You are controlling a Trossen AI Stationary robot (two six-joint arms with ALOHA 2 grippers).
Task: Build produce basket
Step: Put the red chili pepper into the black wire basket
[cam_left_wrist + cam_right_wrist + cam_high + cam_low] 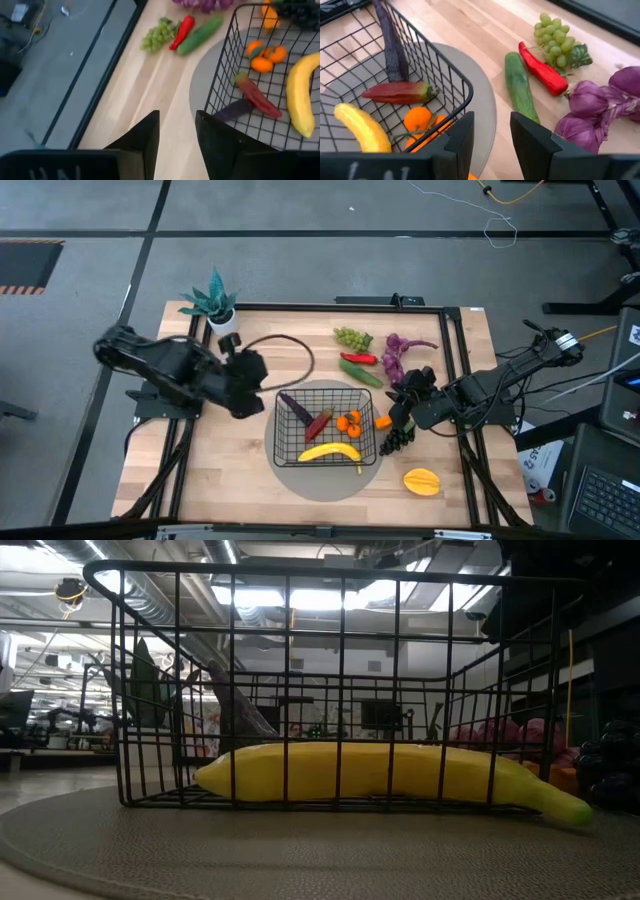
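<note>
The black wire basket [325, 430] stands on a round grey mat. In it lie the banana [380, 772], an eggplant [390, 40], a red pepper [397, 91] and oranges [420, 120]. On the table beyond it lie green grapes [352, 337], a red chili [358, 358], a cucumber [360, 372] and purple onions [398, 355]. Dark grapes [395, 438], a carrot [383, 421] and a starfruit [422, 480] lie to its right. My left gripper [177, 125] is open and empty, left of the basket. My right gripper [492, 135] is open and empty just right of the basket.
A teal potted plant [212, 302] stands at the far left corner. A black cable [290, 345] loops over the table behind the basket. Black rails [455, 360] run along the table's sides. Bare wood shows near the front left [220, 470].
</note>
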